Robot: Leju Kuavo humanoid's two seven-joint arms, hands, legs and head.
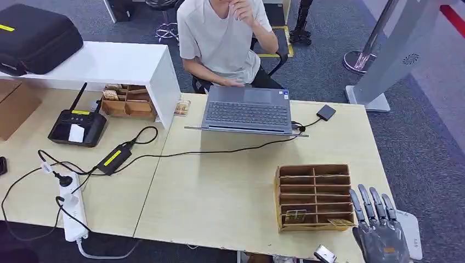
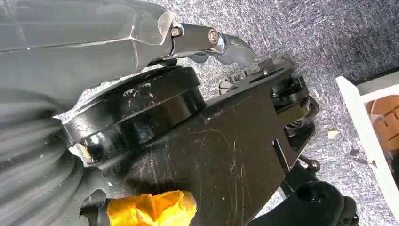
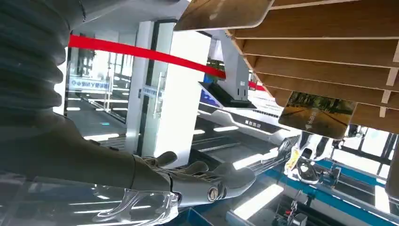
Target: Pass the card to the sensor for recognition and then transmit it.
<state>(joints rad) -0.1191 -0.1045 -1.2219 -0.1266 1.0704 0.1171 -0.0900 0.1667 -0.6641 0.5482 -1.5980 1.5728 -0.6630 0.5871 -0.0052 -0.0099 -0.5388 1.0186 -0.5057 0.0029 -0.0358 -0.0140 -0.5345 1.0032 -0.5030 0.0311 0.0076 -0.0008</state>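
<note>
A wooden slotted card rack (image 1: 314, 196) stands near the desk's front right edge. A card (image 1: 296, 215) lies in its front row and another card (image 1: 341, 222) sits at its front right corner. My right hand (image 1: 379, 233) hovers just right of that corner with fingers stretched forward and apart, holding nothing. In the right wrist view the same hand (image 3: 197, 181) is spread near the rack's slats (image 3: 329, 52), apart from a card (image 3: 317, 115) that sticks out of them. A small black sensor box (image 1: 325, 112) lies beside the laptop. My left hand (image 2: 207, 40) hangs over the floor, its fingers mostly hidden.
A person sits behind an open laptop (image 1: 248, 114). A black reader with an antenna (image 1: 77, 127), a power strip (image 1: 71, 211) and cables lie on the left of the desk. A white shelf (image 1: 118, 63) carries a black case. A white flat device (image 1: 412, 233) lies under my right hand.
</note>
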